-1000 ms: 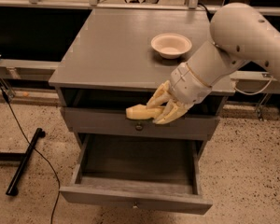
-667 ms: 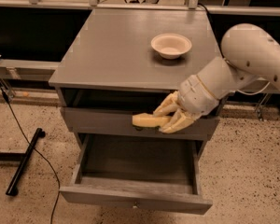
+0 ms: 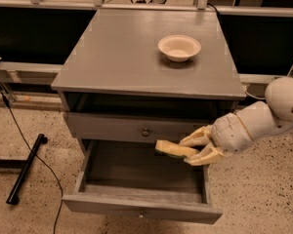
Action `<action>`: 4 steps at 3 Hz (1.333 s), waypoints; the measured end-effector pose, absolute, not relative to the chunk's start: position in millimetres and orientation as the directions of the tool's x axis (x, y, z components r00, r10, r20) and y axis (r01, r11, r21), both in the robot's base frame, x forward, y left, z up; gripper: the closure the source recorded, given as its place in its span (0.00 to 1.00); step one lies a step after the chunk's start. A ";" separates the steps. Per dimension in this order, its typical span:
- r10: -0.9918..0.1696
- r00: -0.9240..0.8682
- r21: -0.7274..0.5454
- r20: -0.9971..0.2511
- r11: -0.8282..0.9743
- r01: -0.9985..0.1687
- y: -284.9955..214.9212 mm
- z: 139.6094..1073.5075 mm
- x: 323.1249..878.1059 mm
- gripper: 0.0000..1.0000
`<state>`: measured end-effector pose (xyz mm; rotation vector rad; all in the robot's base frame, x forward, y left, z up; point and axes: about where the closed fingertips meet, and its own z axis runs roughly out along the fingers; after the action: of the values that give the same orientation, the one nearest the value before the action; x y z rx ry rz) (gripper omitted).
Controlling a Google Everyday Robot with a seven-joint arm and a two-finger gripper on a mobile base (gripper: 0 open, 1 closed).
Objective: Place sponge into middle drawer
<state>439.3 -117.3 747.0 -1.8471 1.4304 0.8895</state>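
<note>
Speckled floor surrounds a grey cabinet (image 3: 136,57) bearing a white bowl (image 3: 179,47); its middle drawer (image 3: 141,206) stands pulled out. Above the drawer's right side, the gripper (image 3: 189,151) pinches the sponge (image 3: 175,149) between closed fingers.

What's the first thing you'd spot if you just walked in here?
Probably the big white robot arm reaching in from the right, its claw gripping a yellow sponge over the open drawer low in the grey cabinet. Next comes the white bowl sitting on the cabinet's top, toward the back right.
</note>
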 end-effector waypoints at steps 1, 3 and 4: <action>-0.478 0.109 -0.022 -0.872 -0.184 -0.983 -115.9 711.3 418.4 1.00; -0.385 -0.012 0.054 -0.923 -0.099 -0.994 -101.9 645.1 382.3 1.00; -0.356 -0.044 0.059 -0.933 -0.033 -0.998 -88.7 614.9 381.6 1.00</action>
<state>381.6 -88.7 614.9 -1.4816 1.4936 1.0869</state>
